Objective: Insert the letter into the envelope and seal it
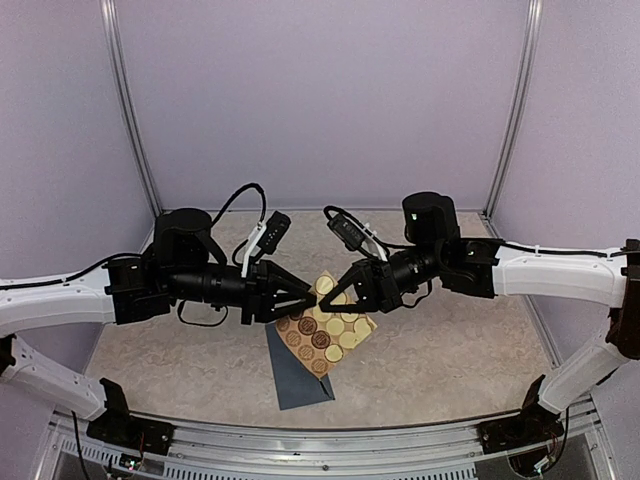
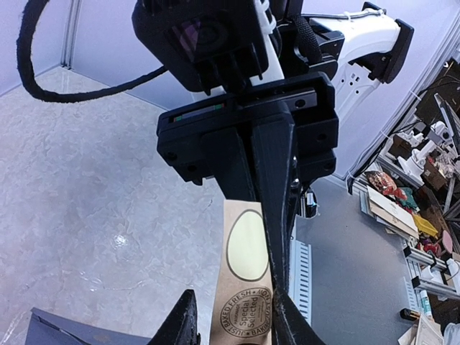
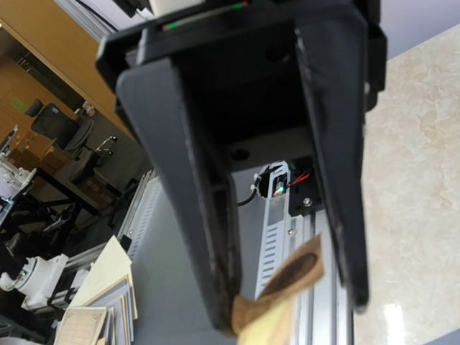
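1. Envelope [image 1: 300, 383], slate blue-grey, lies flat on the table [image 1: 450, 360] near the front edge, between my two arm bases and a little left of centre.
2. A tan sticker sheet [image 1: 335, 335] with rows of round gold and brown stickers overlaps the envelope's upper right part. Its far corner reaches in between my two tools.
3. My left tool [image 1: 310, 298] comes in from the left toward that far corner. My right tool [image 1: 327, 295] faces it from the right, and the two sets of tips nearly meet.
4. Left tool: its fingers [image 3: 183, 180] stand partly apart. From the left wrist, a strip of the sheet runs between them, close against one finger with a bare gap on the other side. I see no pinch on it.
5. Right tool: its fingers [image 2: 277, 215] are pressed together into one narrow wedge. The tips come down at the sheet's edge, beside a brown printed sticker [image 2: 248, 316] and a pale oval [image 2: 246, 246].
6. A curled brown piece [image 3: 295, 269] lifts up just ahead of my right wrist camera. My own tips are out of that view, so I cannot tell whether they pinch it.
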